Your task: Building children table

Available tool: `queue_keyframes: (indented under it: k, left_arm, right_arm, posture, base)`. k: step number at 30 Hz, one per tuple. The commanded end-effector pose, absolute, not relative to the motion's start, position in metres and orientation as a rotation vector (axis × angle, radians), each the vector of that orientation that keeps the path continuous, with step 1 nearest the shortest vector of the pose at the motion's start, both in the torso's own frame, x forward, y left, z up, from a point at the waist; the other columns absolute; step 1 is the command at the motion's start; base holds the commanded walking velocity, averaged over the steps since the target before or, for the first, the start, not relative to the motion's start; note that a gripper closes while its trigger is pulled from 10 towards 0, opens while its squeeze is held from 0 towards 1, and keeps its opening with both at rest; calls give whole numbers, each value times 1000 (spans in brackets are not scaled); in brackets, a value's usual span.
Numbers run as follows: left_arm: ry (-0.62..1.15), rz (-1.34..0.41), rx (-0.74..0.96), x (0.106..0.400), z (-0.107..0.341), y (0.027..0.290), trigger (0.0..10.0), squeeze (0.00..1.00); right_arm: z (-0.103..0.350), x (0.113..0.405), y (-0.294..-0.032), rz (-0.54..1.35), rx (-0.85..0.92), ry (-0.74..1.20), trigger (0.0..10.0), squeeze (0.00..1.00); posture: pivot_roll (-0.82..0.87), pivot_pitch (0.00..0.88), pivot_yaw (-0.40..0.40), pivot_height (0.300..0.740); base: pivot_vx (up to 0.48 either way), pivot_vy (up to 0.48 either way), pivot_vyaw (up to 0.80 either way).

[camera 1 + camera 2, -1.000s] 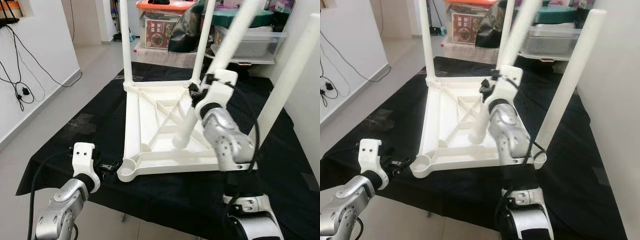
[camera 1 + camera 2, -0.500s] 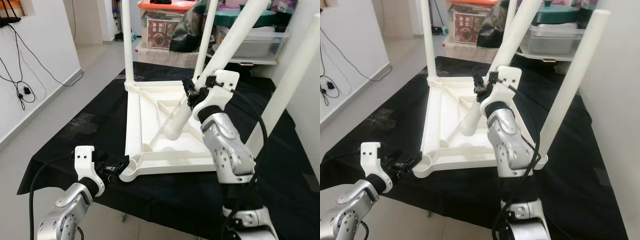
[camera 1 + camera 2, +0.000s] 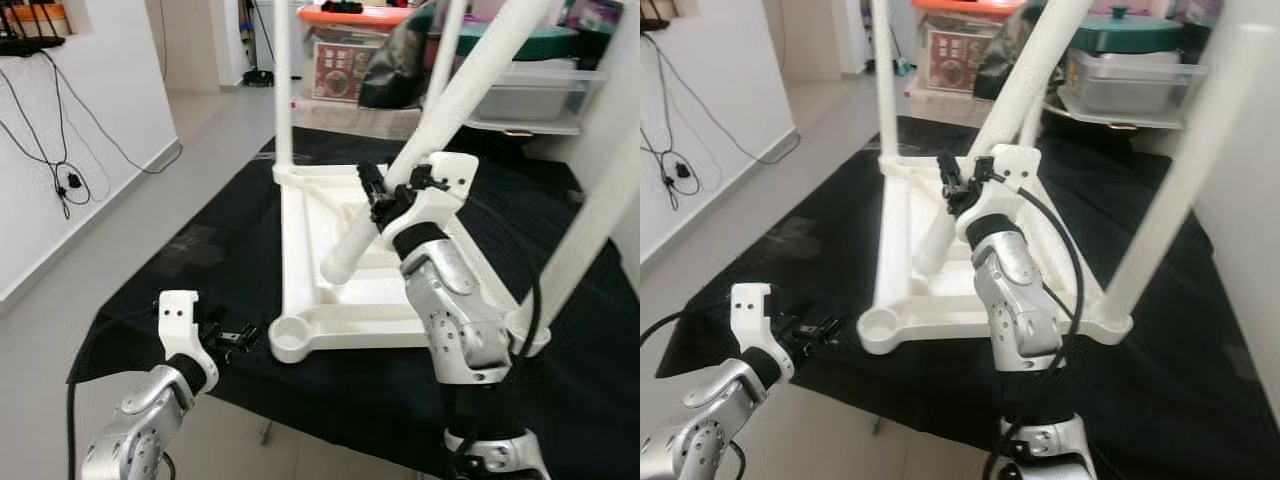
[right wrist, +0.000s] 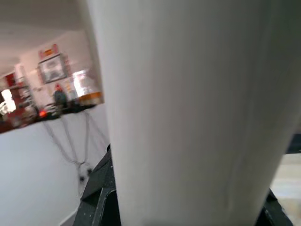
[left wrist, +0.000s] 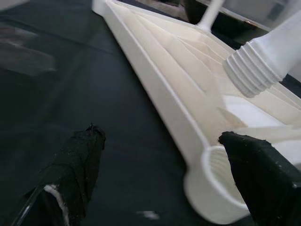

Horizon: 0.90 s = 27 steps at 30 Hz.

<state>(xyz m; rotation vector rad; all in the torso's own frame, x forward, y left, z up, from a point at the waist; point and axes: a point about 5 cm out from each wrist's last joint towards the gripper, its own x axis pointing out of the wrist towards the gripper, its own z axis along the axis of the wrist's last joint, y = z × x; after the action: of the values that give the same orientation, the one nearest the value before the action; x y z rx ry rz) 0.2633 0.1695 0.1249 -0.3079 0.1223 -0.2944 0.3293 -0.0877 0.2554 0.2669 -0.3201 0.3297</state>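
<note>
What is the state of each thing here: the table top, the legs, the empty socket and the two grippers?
table top: upside down on the black cloth.
fitted legs: three upright in corner sockets.
loose leg: tilted, threaded end over the table top, not screwed in.
empty socket: open, at the near corner.
right gripper: shut on the loose leg.
left gripper: open, fingers just left of the empty socket.

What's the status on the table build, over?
Right tool shut on loose leg, threaded end above tabletop. Left tool open beside empty corner socket. Three legs already in; nothing blocking.
</note>
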Motion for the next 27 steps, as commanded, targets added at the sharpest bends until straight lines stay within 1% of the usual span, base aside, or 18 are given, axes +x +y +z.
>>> queue_keyframes:
  k: [1, 3, 6, 15, 16, 20, 26, 27]
  left_arm:
    - [135, -299, -300, 262, 123, 165, 10000, 0]
    - [131, -299, -296, 262, 123, 165, 10000, 0]
    - [136, -291, -268, 262, 121, 166, 10000, 0]
    - [130, -267, -282, 263, 120, 168, 10000, 0]
    - [131, -266, -282, 263, 120, 168, 10000, 0]
    - [134, -265, -276, 263, 119, 168, 10000, 0]
    - [130, -247, -279, 264, 118, 169, 10000, 0]
    - [129, -247, -280, 265, 118, 168, 10000, 0]
  right_arm:
    - [260, 328, -93, 322, 269, -347, 10000, 0]
    - [259, 329, -95, 317, 270, -345, 10000, 0]
    - [257, 328, -97, 304, 260, -343, 10000, 0]
    - [252, 331, -107, 271, 181, -331, 10000, 0]
    - [251, 332, -110, 259, 153, -326, 10000, 0]
    - [247, 334, -115, 238, 135, -310, 10000, 0]
    - [242, 332, -111, 264, 142, -291, 10000, 0]
    - [242, 332, -110, 278, 139, -287, 10000, 0]
  posture:
    - [98, 0, -36, 740]
    - [98, 0, -36, 740]
    - [96, 0, -36, 740]
    - [88, 0, -34, 740]
    - [88, 0, -34, 740]
    - [88, 0, -33, 740]
    - [88, 0, -38, 740]
    - [87, 0, -38, 740]
  base:
    - [0, 480, 0]
    - [0, 480, 0]
    - [0, 0, 0]
    - [0, 0, 0]
    - [0, 0, 0]
    - [0, 0, -800]
    - [0, 0, -800]
    - [0, 0, 0]
